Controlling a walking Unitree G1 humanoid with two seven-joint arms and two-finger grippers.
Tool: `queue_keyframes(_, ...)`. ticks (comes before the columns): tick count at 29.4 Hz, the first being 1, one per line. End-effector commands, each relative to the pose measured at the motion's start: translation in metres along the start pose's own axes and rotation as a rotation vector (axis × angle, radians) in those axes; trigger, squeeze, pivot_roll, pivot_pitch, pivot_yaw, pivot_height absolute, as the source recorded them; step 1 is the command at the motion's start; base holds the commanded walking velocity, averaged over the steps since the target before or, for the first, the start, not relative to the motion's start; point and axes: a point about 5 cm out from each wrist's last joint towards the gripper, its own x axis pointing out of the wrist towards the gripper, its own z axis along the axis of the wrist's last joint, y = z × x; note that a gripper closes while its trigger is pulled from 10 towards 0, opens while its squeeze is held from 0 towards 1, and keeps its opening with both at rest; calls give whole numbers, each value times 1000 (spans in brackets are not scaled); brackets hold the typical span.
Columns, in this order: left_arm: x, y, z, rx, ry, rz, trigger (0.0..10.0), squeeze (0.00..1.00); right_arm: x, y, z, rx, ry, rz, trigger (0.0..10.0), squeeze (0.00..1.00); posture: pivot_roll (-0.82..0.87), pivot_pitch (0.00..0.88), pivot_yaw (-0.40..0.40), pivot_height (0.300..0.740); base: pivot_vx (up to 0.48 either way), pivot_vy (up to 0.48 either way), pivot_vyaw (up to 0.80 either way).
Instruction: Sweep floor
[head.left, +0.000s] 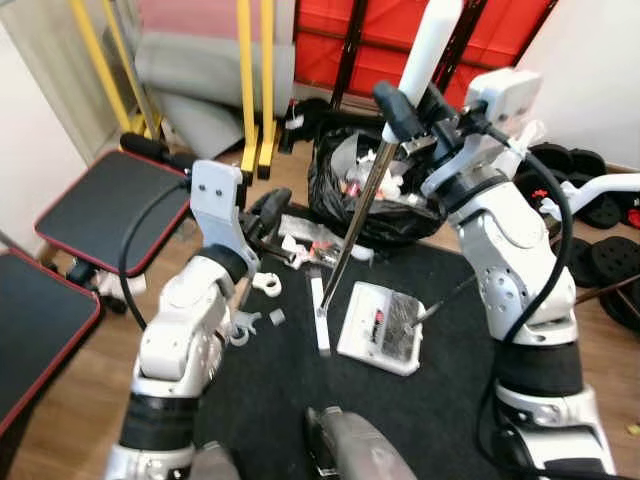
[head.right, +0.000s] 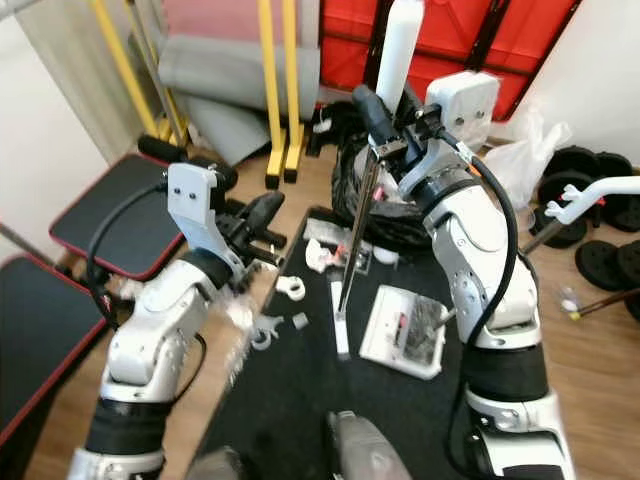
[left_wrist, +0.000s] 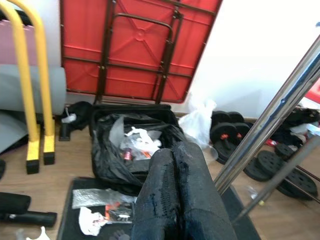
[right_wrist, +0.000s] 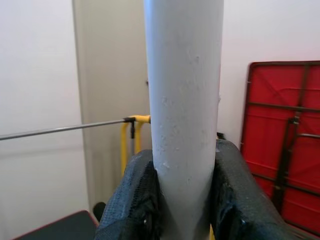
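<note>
Right gripper (right_wrist: 182, 200) pinching white broom handle (head.left: 428, 45), fingers (right_wrist: 131, 200) on both sides. Metal broom shaft (head.left: 352, 235) slants down to black mat (head.left: 290, 400), tip near mat's centre, beside white dustpan (head.left: 380, 328). Left gripper (left_wrist: 177, 195) pressed together, holding nothing, raised near mat's left edge. Black trash bag (head.left: 375, 190) at mat's far edge.

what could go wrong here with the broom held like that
Only the right tool clamps the broom handle, low on its white grip, so the head could swing wide and knock the white dustpan away. The left tool is shut and empty, giving no steadying. Small white scraps on the black mat may scatter sideways.
</note>
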Motion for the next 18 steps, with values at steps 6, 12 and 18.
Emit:
queue_keyframes(6,-6,0,-8,3,26,-18,10000,0,4,12,10,56,-63,43,10000,0,-183,109,-116,740,309,0,-133)
queue_keyframes(12,-9,-1,-11,3,31,-18,10000,0,5,13,13,67,-82,40,10000,0,-180,118,-122,740,311,0,-267)
queue_keyframes(18,-11,-4,-13,-1,36,-19,10000,0,6,16,14,82,-91,48,10000,0,-180,120,-124,740,308,0,0)
